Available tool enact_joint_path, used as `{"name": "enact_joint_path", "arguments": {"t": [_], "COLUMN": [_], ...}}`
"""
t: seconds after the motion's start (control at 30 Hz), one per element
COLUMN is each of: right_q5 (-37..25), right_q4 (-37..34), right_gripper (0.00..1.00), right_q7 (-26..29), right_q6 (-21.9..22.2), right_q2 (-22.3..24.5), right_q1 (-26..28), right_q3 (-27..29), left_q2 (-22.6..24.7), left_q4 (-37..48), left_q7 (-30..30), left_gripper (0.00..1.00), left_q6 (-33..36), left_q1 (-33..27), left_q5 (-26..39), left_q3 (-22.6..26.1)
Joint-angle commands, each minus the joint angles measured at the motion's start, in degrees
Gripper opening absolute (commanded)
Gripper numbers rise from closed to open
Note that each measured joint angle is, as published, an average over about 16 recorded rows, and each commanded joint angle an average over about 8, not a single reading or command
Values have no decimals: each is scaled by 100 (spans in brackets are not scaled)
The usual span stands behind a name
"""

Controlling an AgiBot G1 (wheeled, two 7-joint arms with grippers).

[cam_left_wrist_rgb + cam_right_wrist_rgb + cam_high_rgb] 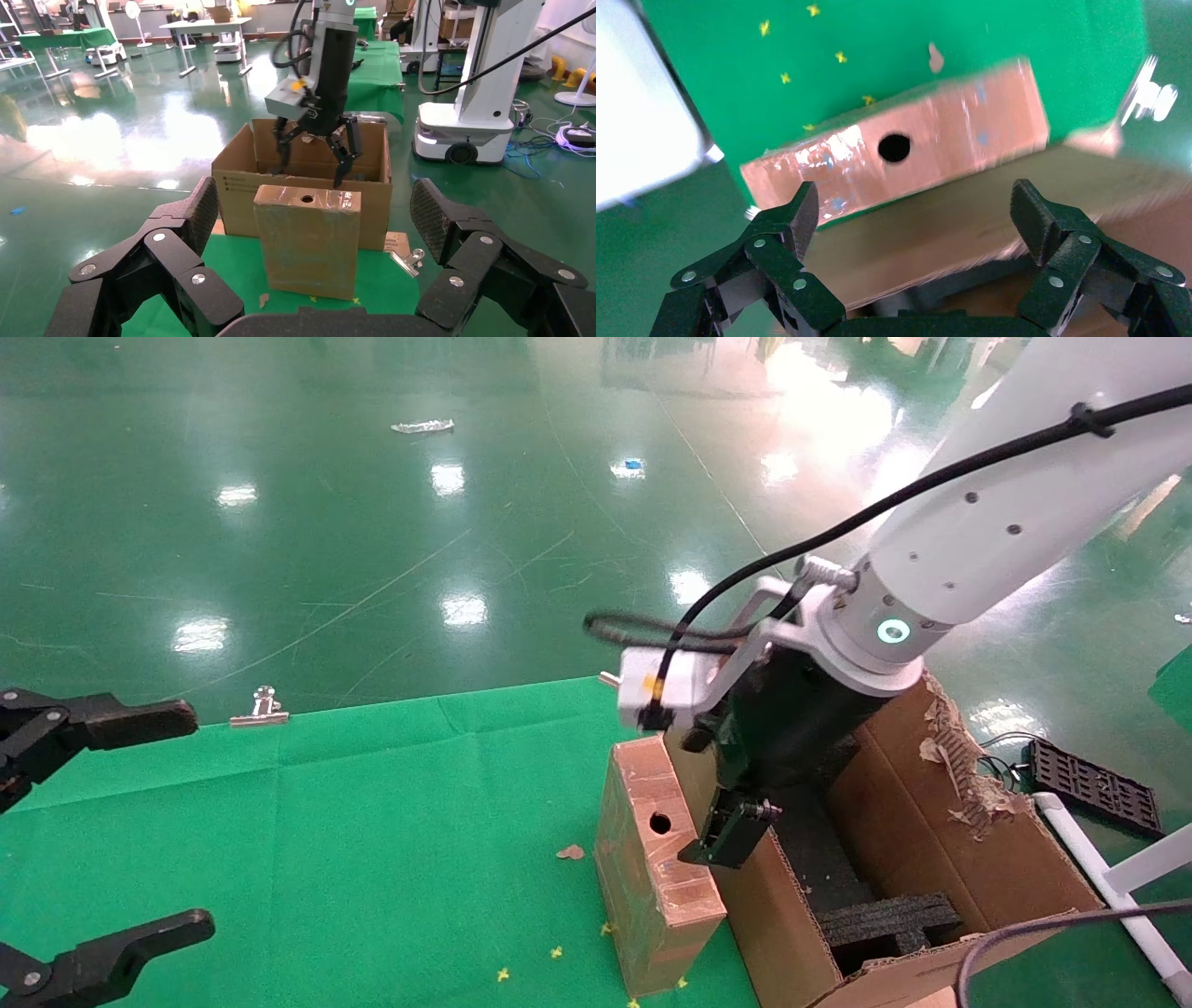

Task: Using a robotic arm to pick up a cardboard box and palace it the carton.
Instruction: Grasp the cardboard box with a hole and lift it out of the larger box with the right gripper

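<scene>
The cardboard box [652, 877] stands upright on the green cloth, its narrow top face with the round hole facing up, right against the carton's near wall. The carton [931, 822] is open, with a torn right flap and black foam [885, 924] inside. The white robotic arm reaches down from the upper right. Its right gripper [745, 803] hangs open and empty over the carton's wall beside the box. From the right wrist, the box [947, 140] lies just beyond the open gripper [916, 203]. My left gripper [186, 820] is parked open at the far left, facing the box [307, 242] and the carton [235, 189].
A metal binder clip [261, 705] sits on the cloth's far edge. A cardboard scrap [570, 851] lies left of the box. Right of the carton are a black grid tray [1094, 784] and a white pipe frame [1099, 859]. Glossy green floor lies beyond the cloth.
</scene>
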Motion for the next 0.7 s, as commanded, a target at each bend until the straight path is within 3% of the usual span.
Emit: {"name": "enact_joint_path", "arguments": {"t": [0.03,0.27,0.7], "right_q5": [97,565,451], "right_q4": [-70,-862,-1297], "right_gripper": [100,100,100], "right_q7": [579,1534,1953], "right_q6": [-39,-38,274], "right_q2": [58,-13,-281], "right_q1": [45,-198,-561], "right_q3": [-36,-144,-323], "left_q2": [0,-2,-4], "left_q4": [0,0,0], "left_q7": [0,2,4], "left_gripper": [100,100,100], "left_q6": [0,-2,-4], "left_q1": [0,-1,-2], "left_q5": [-1,-3,-6], "left_q3": [1,4,9]}}
